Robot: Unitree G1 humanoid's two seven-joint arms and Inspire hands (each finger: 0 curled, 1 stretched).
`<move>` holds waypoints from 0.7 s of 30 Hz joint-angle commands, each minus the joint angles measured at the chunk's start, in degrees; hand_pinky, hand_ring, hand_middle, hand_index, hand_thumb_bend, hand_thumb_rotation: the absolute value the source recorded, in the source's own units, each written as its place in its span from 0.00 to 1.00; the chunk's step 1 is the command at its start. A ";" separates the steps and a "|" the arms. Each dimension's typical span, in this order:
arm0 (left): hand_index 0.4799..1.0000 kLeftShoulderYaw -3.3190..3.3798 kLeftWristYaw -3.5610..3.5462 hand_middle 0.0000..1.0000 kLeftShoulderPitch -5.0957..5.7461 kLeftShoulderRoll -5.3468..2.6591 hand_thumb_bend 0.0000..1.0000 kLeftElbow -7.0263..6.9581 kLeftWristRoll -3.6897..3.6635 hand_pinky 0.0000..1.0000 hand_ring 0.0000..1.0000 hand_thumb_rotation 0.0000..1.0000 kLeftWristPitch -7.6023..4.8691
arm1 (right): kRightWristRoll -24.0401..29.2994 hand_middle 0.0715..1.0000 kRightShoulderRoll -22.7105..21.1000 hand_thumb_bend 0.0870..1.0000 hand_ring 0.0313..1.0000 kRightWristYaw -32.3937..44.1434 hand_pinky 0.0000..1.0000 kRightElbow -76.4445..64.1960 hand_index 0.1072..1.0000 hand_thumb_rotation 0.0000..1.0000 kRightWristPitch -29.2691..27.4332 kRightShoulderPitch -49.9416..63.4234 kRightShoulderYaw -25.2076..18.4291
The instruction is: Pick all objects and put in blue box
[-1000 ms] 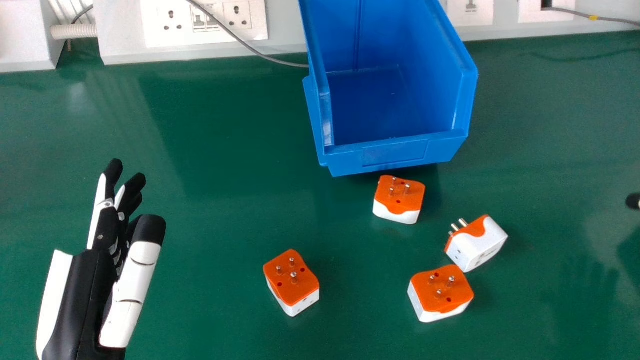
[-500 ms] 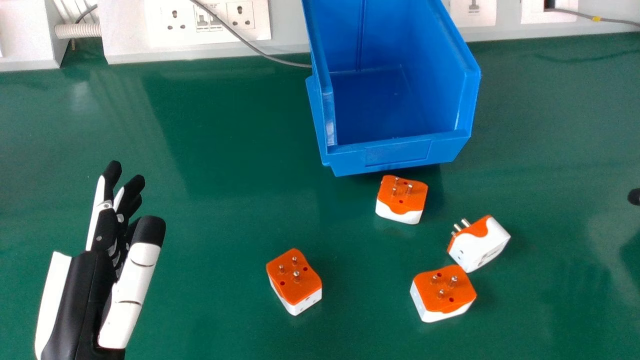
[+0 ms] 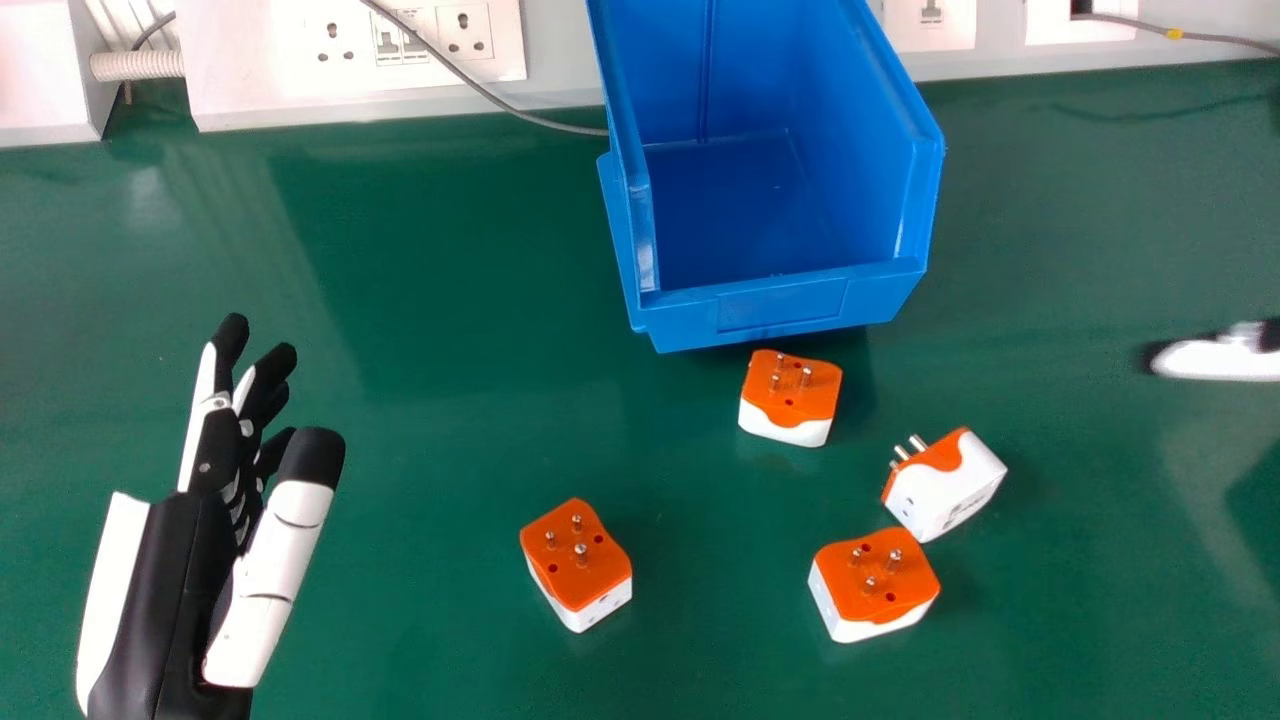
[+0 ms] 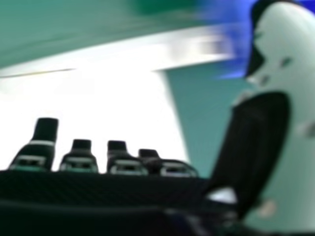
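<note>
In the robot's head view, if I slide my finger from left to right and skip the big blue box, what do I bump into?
The robot's left hand → first orange-topped plug → second orange-topped plug, farther back → third orange-topped plug, nearer → sideways plug → the robot's right hand.

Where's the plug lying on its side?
In the head view, the sideways plug is right of centre, just beyond a pins-up plug and nearer than the blue box.
</note>
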 commanded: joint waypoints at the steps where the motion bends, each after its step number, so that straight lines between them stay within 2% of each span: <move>1: 1.00 0.28 0.11 0.96 -0.39 0.59 0.74 0.01 0.33 0.92 0.96 0.91 -0.78 | 1.28 1.00 2.27 0.61 1.00 -2.05 0.87 2.62 1.00 0.30 -5.46 -4.01 1.84; 5: 1.00 0.03 0.15 0.96 -0.72 0.57 0.72 0.92 0.81 0.92 0.96 0.91 -1.46 | 3.11 1.00 9.62 0.62 1.00 -5.05 0.88 8.45 1.00 0.33 -9.87 -7.47 4.19; 7: 1.00 -0.01 0.16 0.96 -0.68 0.55 0.71 1.19 0.97 0.92 0.96 0.91 -1.93 | 2.76 1.00 13.26 0.62 1.00 -6.98 0.88 8.82 1.00 0.32 -8.41 -7.02 4.62; 10: 1.00 0.06 0.07 0.96 -0.86 0.57 0.70 1.62 0.71 0.92 0.96 0.91 -2.43 | 2.21 1.00 17.74 0.64 1.00 -8.82 0.88 6.97 1.00 0.29 -5.47 -3.47 5.13; 13: 1.00 -0.11 0.05 0.96 -0.94 0.47 0.71 1.81 0.66 0.92 0.96 0.91 -2.79 | 0.88 1.00 18.64 0.64 1.00 -8.80 0.89 5.25 1.00 0.27 -4.44 0.02 5.81; 17: 1.00 -0.17 -0.19 0.96 -0.42 0.42 0.71 1.66 0.27 0.93 0.97 0.92 -3.30 | 0.25 1.00 18.08 0.65 1.00 -7.16 0.89 3.70 1.00 0.26 -2.81 2.45 6.28; 21: 1.00 0.03 -0.99 0.96 0.04 0.69 0.70 1.33 -0.80 0.94 0.97 0.93 -3.36 | -0.41 1.00 17.09 0.65 1.00 -6.36 0.89 2.74 1.00 0.25 -1.22 4.39 6.28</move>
